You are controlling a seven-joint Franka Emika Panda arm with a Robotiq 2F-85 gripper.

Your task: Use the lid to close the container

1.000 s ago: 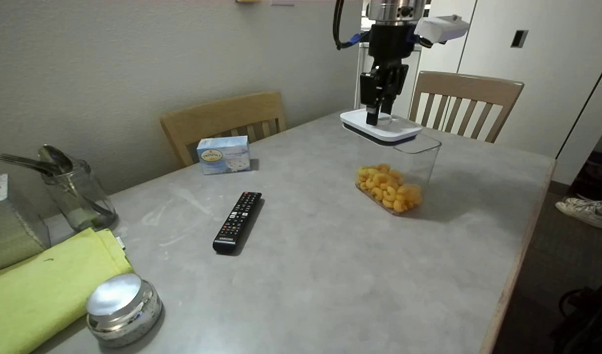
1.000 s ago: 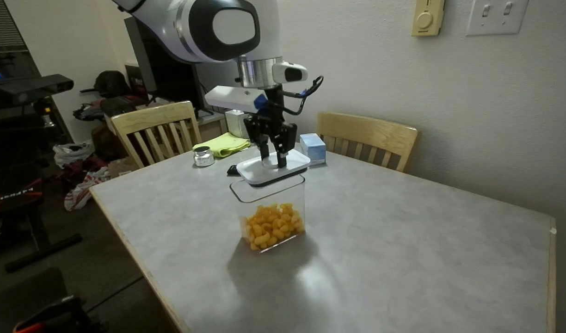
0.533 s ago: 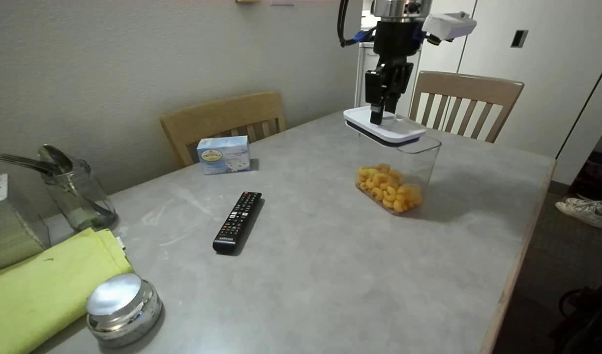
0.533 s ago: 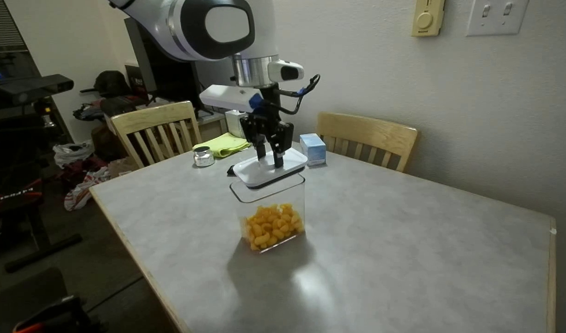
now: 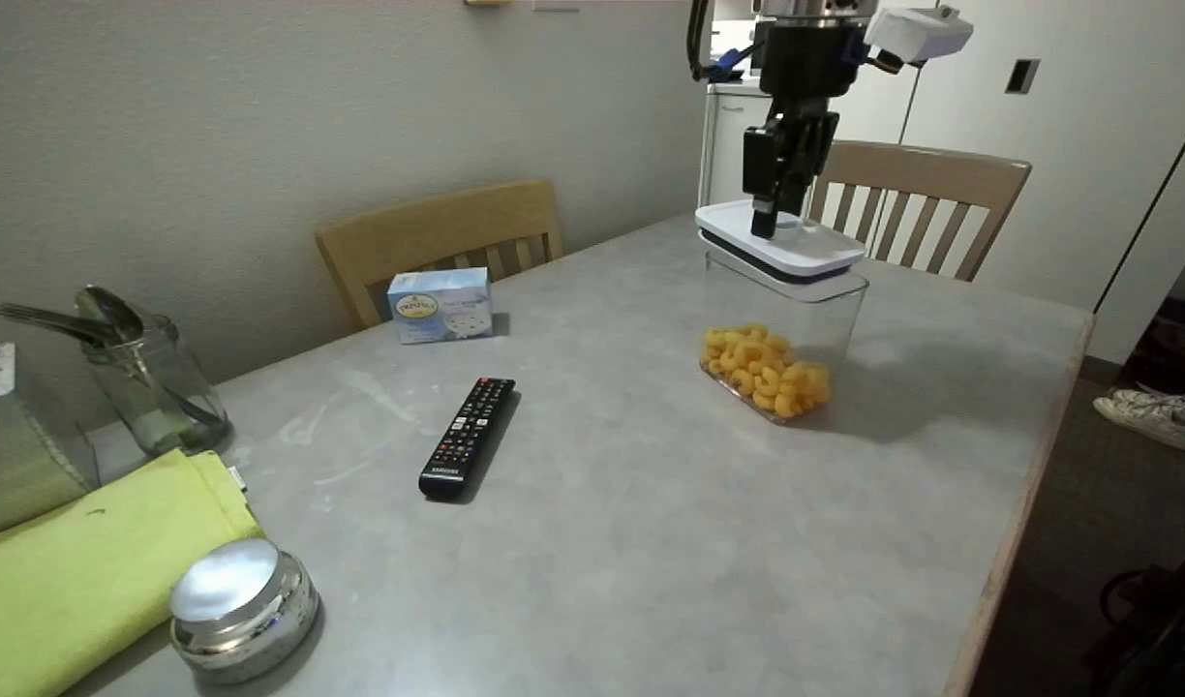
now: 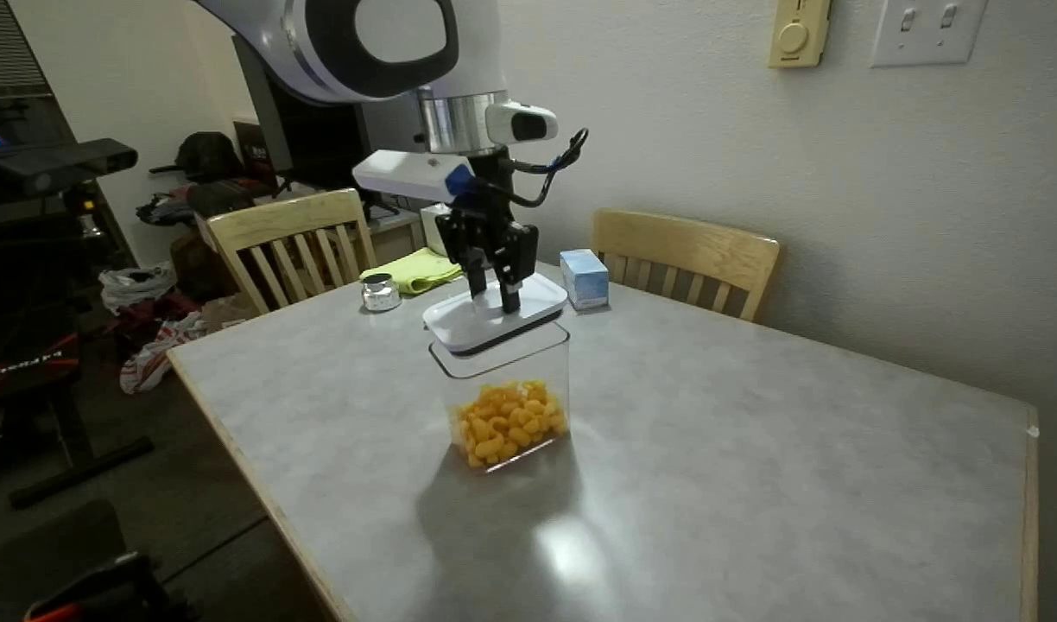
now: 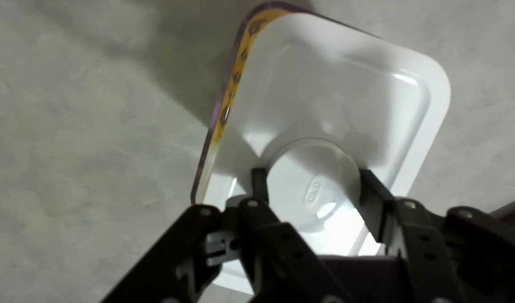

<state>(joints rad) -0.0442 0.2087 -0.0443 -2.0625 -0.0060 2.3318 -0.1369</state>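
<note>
Lid [image 5: 807,250], upper right of exterior view, hangs just above uncovered container [image 5: 827,321]; pincer [image 7: 312,180] clamped around lid's raised round centre. Pick-up, carry judged done. Outstanding: align, lower, seat, release.

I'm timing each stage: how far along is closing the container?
Done: the lid is gripped by its knob. In progress: the hand holds it above the container, whose edge shows past the lid in the wrist view. Remaining: likely lining up, pressing down and releasing, since both exterior views show the lid unseated.
</note>
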